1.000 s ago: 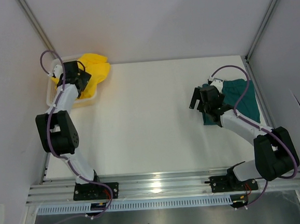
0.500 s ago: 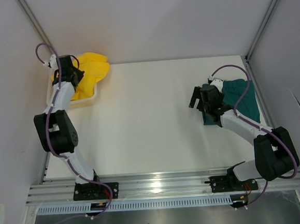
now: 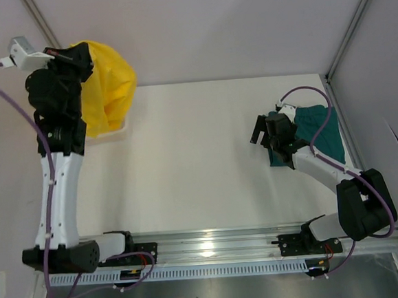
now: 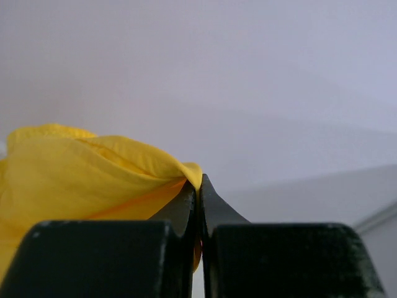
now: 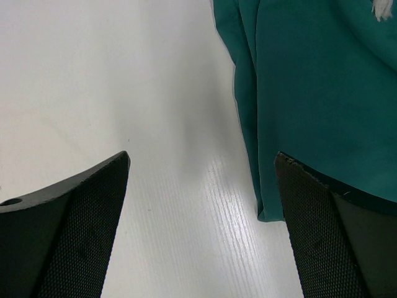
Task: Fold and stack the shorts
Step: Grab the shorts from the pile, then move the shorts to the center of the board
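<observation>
At the upper left of the overhead view, the left gripper (image 4: 198,192) is pinched tight on a fold of the bright yellow soft cloth shorts (image 3: 104,84), which hang in smooth, billowing folds. At the right, the right gripper (image 5: 201,205), jaws spread wide with mesh-textured pads, hovers over the matte white table (image 5: 124,81) beside the flat dark teal-green cloth shorts (image 5: 310,93).

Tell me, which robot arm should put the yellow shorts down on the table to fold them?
Probably the left. Its gripper is already shut on the yellow shorts, holding them up in the air. The right gripper is open and empty, over by the green shorts on the table's other side.
</observation>
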Available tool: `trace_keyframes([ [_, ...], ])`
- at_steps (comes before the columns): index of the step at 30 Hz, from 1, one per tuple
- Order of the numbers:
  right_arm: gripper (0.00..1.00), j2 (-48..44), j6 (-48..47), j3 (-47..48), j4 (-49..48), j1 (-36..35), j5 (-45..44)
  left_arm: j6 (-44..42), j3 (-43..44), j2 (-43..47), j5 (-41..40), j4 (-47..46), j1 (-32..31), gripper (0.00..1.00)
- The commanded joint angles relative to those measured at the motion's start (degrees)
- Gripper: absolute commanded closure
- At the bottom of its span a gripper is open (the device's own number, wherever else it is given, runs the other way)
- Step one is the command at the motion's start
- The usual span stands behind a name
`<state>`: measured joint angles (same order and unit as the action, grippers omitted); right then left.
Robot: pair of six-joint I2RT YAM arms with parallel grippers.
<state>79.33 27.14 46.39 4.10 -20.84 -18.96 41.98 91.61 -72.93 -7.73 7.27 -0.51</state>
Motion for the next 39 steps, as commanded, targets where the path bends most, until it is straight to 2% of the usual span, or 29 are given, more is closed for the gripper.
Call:
trace_keyframes([
  [1, 0.00, -1.0, -0.1, -0.3, -2.4, -0.3, -0.7, 0.3, 1.0, 7.7, 0.5, -6.3, -4.3, 1.00],
  [7, 0.01, -1.3, -0.1, -0.6, -2.7, -0.2, -0.6, 2.5, -1.3, 16.8, 1.6, -9.3, -11.7, 1.00],
  [9, 0.01, -1.4, -0.1, -0.6, -2.7, -0.2, -0.6, 3.2, -0.6, 17.7, 2.8, -8.9, -13.9, 1.00],
  [15, 0.01, -1.1, 0.1, -0.5, -2.6, 0.0, -0.6, 5.6, -3.0, 16.7, 5.4, -8.0, -15.4, 1.00],
  [18, 0.01, -0.5, 0.3, -0.3, -2.4, 0.4, 0.0, 8.1, -10.6, 17.3, 5.9, -9.4, -15.7, 1.00],
  [22, 0.02, 1.2, 2.0, 0.2, -1.2, 3.2, 2.8, 12.0, -26.0, 18.3, 6.1, -12.4, -18.2, 1.00],
  [26, 0.04, 4.2, 4.3, 0.0, -1.5, 8.1, 11.9, 12.5, -40.6, 18.3, 3.2, -18.0, -23.9, 1.00],
  [31, 0.05, 8.7, 5.6, 1.2, -1.8, 11.3, 18.2, 10.2, -46.6, 15.3, -0.3, -18.5, -27.3, 1.00],
  [32, 0.06, 9.5, 5.9, 1.4, -1.6, 12.0, 18.9, 10.1, -46.8, 14.9, -0.3, -17.8, -27.4, 0.95],
  [33, 0.06, 10.5, 6.1, 1.7, -1.6, 12.5, 20.4, 9.8, -46.7, 14.7, -0.2, -17.1, -27.4, 0.86],
  [34, 0.05, 12.5, 6.3, 1.9, -1.0, 12.9, 21.1, 8.7, -46.0, 14.1, 0.0, -16.2, -27.4, 0.59],
  [36, 0.05, 14.8, 6.4, 4.0, 0.6, 14.2, 22.2, 6.6, -43.3, 14.0, 0.2, -12.2, -27.3, 0.34],
  [39, 0.05, 17.7, 6.2, 6.5, 4.8, 15.4, 21.1, 5.1, -40.6, 14.9, -0.6, -5.7, -27.4, 0.22],
])
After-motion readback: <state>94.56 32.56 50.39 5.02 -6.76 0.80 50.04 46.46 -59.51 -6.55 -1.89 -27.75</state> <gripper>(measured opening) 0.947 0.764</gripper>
